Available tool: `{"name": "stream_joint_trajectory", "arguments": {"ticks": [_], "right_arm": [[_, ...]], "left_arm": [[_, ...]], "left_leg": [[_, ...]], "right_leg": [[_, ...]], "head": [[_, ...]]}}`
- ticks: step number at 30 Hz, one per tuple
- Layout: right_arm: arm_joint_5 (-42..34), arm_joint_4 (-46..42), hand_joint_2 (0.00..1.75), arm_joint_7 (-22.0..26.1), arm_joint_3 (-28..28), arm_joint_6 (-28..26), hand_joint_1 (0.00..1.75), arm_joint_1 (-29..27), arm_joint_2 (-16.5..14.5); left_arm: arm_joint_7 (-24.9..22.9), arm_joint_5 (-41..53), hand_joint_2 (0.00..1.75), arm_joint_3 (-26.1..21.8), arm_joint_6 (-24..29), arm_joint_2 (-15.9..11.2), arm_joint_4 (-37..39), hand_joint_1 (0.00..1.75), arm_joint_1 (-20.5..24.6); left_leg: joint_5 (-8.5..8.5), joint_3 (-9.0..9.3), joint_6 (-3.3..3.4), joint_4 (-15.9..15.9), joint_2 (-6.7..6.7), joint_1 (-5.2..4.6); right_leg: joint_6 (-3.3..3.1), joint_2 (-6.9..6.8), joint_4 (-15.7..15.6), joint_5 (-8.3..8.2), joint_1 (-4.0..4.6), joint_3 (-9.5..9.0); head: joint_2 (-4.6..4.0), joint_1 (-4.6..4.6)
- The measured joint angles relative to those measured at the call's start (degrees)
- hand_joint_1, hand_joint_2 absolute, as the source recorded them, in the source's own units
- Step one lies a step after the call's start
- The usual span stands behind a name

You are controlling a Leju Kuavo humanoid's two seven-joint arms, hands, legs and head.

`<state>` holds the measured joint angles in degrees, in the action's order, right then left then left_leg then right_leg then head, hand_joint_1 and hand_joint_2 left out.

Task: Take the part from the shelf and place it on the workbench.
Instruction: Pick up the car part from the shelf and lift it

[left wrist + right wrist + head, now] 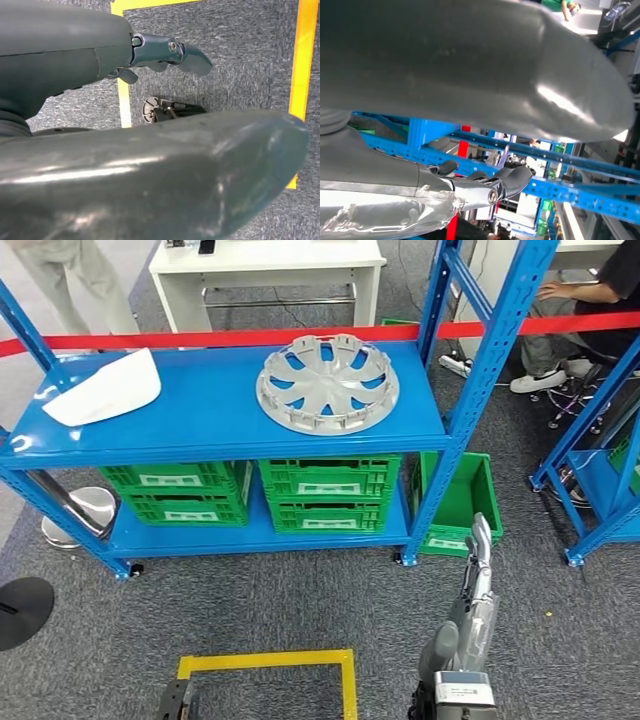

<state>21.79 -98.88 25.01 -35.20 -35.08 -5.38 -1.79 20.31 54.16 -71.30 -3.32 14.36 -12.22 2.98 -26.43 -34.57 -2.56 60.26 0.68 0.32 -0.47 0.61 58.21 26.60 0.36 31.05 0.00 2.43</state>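
While the silver wheel cover (327, 383) lay flat on the top deck of the blue shelf (219, 410), toward the deck's right half and close to the right upright, neither of my hands touched it. On the same deck, well apart from the wheel cover at the far left end, lay a white curved panel (106, 388). Under the wheel cover, on the lower deck, stood stacked green crates (330, 494), with a second stack (181, 493) beside them under the panel. Another green crate (457, 502) sat on the grey carpet just outside the shelf's right upright. A red tape (226, 338) stretched behind the shelf. My right hand (478, 562) was raised in front of the shelf's lower right corner, fingers straight and held loosely apart, holding nothing. My left hand (166, 52) hung over the carpet near a yellow floor marking (302, 60), fingers extended and empty.
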Motion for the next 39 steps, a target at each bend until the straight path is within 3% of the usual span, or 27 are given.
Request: {"name": "stream_joint_trajectory", "arguments": {"ticks": [3, 5, 6, 8, 9, 11, 12, 14, 16, 18, 19, 20, 21, 23, 25, 30, 32, 34, 35, 36, 37, 39], "right_arm": [[0.0, 0.0, 0.0, 0.0, 0.0, 0.1, 0.0, -0.1, 0.0], [0.0, 0.0, 0.0, 0.0, 0.0, 0.1, 0.0, -0.2, 0.0], [0.0, 0.0, 0.0, 0.0, 0.0, 0.1, 0.0, -0.3, 0.0], [0.0, 0.0, 0.0, 0.0, 0.0, 0.1, 0.0, -0.3, 0.0], [0.0, 0.0, 0.0, 0.0, 0.0, 0.0, 0.0, -0.3, 0.0], [0.0, 0.0, 0.0, 0.1, 0.0, 0.0, 0.0, -0.3, 0.0], [0.0, 0.0, 0.0, 0.1, 0.0, -0.1, 0.0, -0.2, 0.0], [0.0, 0.0, 0.0, 0.1, 0.0, -0.1, 0.0, -0.2, 0.0], [0.0, 0.0, 0.0, 0.2, 0.0, -0.1, 0.0, -0.1, 0.0], [-0.1, 0.0, 0.0, 0.2, -0.1, -0.1, 0.0, -0.1, 0.0], [-0.1, 0.0, 0.0, 0.2, -0.1, -0.1, 0.0, -0.1, 0.0], [-0.1, 0.0, 0.0, 0.2, -0.1, 0.0, 0.0, -0.1, 0.0], [-0.2, 0.0, 0.0, 0.2, -0.1, 0.1, 0.0, 0.0, 0.0], [-0.1, 0.0, 0.0, 0.2, -0.1, 0.2, 0.0, 0.1, 0.0], [-0.1, 0.0, 0.0, 0.1, -0.1, 0.3, 0.0, 0.2, 0.0], [0.0, 0.0, 0.0, 0.1, -0.1, 0.6, 0.0, 0.3, 0.0], [0.1, 0.0, 0.0, 0.1, -0.1, 0.7, 0.0, 0.3, 0.0], [0.1, 0.0, 0.0, 0.1, -0.1, 0.7, 0.0, 0.2, 0.0], [0.1, 0.0, 0.0, 0.1, -0.1, 0.7, 0.0, 0.2, 0.0], [0.1, 0.0, 0.0, 0.1, -0.2, 0.7, 0.0, 0.2, 0.0], [0.1, 0.0, 0.0, 0.1, -0.2, 0.7, 0.0, 0.2, 0.0], [0.0, 0.0, 0.0, 0.2, -0.3, 0.7, 0.0, 0.3, 0.0]], "left_arm": [[0.0, 0.0, 0.0, 0.0, 0.1, 0.0, 0.0, 0.0, 0.0], [0.0, 0.0, 0.0, 0.0, 0.2, -0.1, 0.0, 0.0, -0.1], [0.0, 0.0, 0.0, 0.0, 0.2, -0.1, 0.0, 0.0, -0.1], [0.0, 0.0, 0.0, 0.0, 0.3, -0.1, 0.0, 0.0, 0.0], [0.0, -0.1, 0.0, 0.0, 0.4, 0.0, 0.0, 0.0, 0.0], [0.1, -0.2, 0.0, 0.0, 0.6, 0.1, 0.0, 0.0, 0.1], [0.1, -0.2, 0.0, 0.0, 0.7, 0.1, 0.0, 0.0, 0.1], [0.2, -0.3, 0.0, 0.0, 0.7, 0.1, 0.0, 0.0, 0.1], [0.2, -0.5, 0.0, 0.0, 0.7, 0.1, 0.0, 0.0, 0.1], [0.3, -0.5, 0.0, 0.0, 0.7, 0.1, 0.0, 0.0, 0.1], [0.4, -0.5, 0.0, 0.0, 0.7, 0.1, 0.0, 0.0, 0.1], [0.5, -0.5, 0.0, 0.0, 0.7, 0.1, 0.0, 0.0, 0.1], [0.6, -0.5, 0.0, 0.0, 0.7, 0.1, 0.0, 0.0, 0.1], [0.8, -0.5, 0.0, 0.0, 0.7, 0.1, 0.0, 0.0, 0.1], [1.0, -0.5, 0.0, 0.0, 0.7, 0.1, 0.0, 0.0, 0.1], [1.2, -0.5, 0.0, 0.0, 0.8, 0.1, 0.0, 0.0, 0.2], [1.3, -0.5, 0.0, 0.0, 0.8, 0.1, 0.0, 0.0, 0.3], [1.4, -0.5, 0.0, 0.0, 0.7, 0.1, 0.0, 0.0, 0.2], [1.4, -0.5, 0.0, 0.0, 0.7, 0.1, 0.0, 0.0, 0.1], [1.5, -0.5, 0.0, 0.0, 0.7, 0.0, 0.0, 0.0, 0.1], [1.6, -0.5, 0.0, 0.0, 0.7, 0.0, 0.0, 0.0, 0.1], [1.7, -0.4, 0.0, 0.0, 0.7, 0.0, 0.0, 0.0, 0.2]], "left_leg": [[-5.23, -5.01, -0.73, 10.4, -0.05, 0.19], [-4.96, -6.49, -1.0, 12.8, -0.06, 0.26], [-3.19, -5.62, -1.11, 10.7, -0.08, 0.31], [0.84, -2.02, -1.48, 3.2, -0.2, 0.49], [2.06, -0.38, -1.33, -0.2, -0.14, 0.57], [2.26, 0.91, -0.45, -2.9, 0.01, 0.55], [2.1, 0.93, 0.3, -3.1, 0.12, 0.48], [2.0, 1.02, 1.19, -3.2, 0.1, 0.48], [1.88, 1.2, 1.81, -3.2, 0.06, 0.57], [1.68, 1.3, 2.16, -3.2, 0.02, 0.46], [1.57, 1.37, 2.27, -3.2, 0.01, 0.39], [1.45, 1.51, 2.34, -3.2, 0.04, 0.33], [1.3, 1.75, 2.34, -3.2, 0.08, 0.28], [0.91, 2.4, 2.13, -3.2, 0.19, 0.24], [0.57, 2.74, 1.64, -3.1, 0.27, 0.06], [-0.11, 2.48, 0.11, -2.7, 0.18, 0.16], [-3.01, 0.04, -0.39, 2.4, 0.06, 0.19], [-6.29, -4.09, -0.69, 10.3, 0.02, 0.2], [-6.67, -5.51, -0.75, 12.8, 0.01, 0.2], [-6.03, -6.04, -0.75, 13.4, 0.01, 0.2], [-4.23, -5.33, -0.7, 11.4, 0.01, 0.21], [0.05, -1.71, -0.53, 3.7, -0.03, 0.2]], "right_leg": [[-0.15, -0.09, -0.2, -0.15, -0.2, -0.09], [0.0, -0.06, -0.2, 0.01, -0.32, -0.16], [0.18, -0.01, -0.2, 0.16, -0.47, -0.3], [0.79, 0.09, -0.1, 0.63, -0.66, -0.66], [1.16, 0.16, 0.1, 0.95, -0.62, -0.67], [1.74, 0.24, 0.2, 1.38, -0.37, -0.57], [1.93, 0.27, 0.1, 1.47, -0.38, -0.6], [2.35, 0.16, 0.4, 1.98, -0.51, -0.69], [2.76, -0.02, 4.4, 4.3, -0.55, 1.1], [2.95, -0.1, 12.4, 7.7, -0.54, 5.32], [2.95, -0.1, 15.7, 8.59, -0.54, 7.34], [2.87, -0.1, 17.0, 8.25, -0.54, 8.48], [2.7, -0.1, 16.1, 6.72, -0.53, 8.52], [2.25, -0.11, 9.0, 1.84, -0.5, 5.91], [1.92, -0.05, 2.7, -0.89, -0.38, 3.26], [0.91, 0.13, 0.7, -1.4, -0.29, 2.54], [0.47, 0.0, 0.4, -1.48, -0.49, 2.35], [0.24, -0.08, 0.4, -1.42, -0.47, 2.35], [0.17, -0.07, 0.4, -1.39, -0.45, 2.33], [0.14, -0.04, 0.4, -1.36, -0.45, 2.27], [0.16, 0.0, 0.4, -1.32, -0.45, 2.16], [0.4, 0.08, 0.5, -1.15, -0.38, 1.9]], "head": [[0.0, 0.21], [0.0, 0.22], [0.0, 0.22], [0.0, 0.28], [0.0, 0.44], [0.0, 0.47], [0.0, 0.43], [0.0, 0.26], [0.0, 0.07], [0.0, -0.09], [0.0, -0.09], [0.0, -0.09], [0.0, -0.09], [0.0, -0.13], [0.0, -0.16], [0.0, 0.01], [0.0, 0.22], [0.0, 0.38], [0.0, 0.4], [0.0, 0.44], [0.0, 0.46], [0.0, 0.5]]}}
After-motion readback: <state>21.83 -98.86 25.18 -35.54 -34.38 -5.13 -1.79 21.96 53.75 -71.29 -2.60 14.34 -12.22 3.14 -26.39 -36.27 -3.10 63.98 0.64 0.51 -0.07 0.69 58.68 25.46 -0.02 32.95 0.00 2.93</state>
